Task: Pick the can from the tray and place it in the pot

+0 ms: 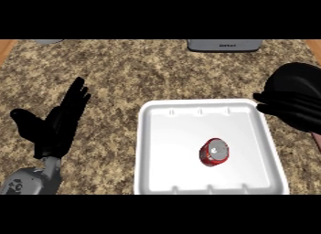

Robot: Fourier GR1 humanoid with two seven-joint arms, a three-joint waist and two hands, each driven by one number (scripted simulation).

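A red can (215, 152) with a grey lid stands in the white tray (163, 137), a little right of the tray's middle. My right hand (299, 98) hangs at the right edge, above and to the right of the tray's far right corner, its fingers stretched out and holding nothing. It is apart from the can. At the left my left hand (58, 123) rests open on the counter, fingers straight and pointing away, well left of the tray. A black pot shows at the upper right edge.
The speckled brown counter (136, 68) stretches around the tray. A grey appliance (225, 45) sits at the far edge, right of centre, and another grey object (49, 41) peeks in at the far left. Wooden strips border both sides.
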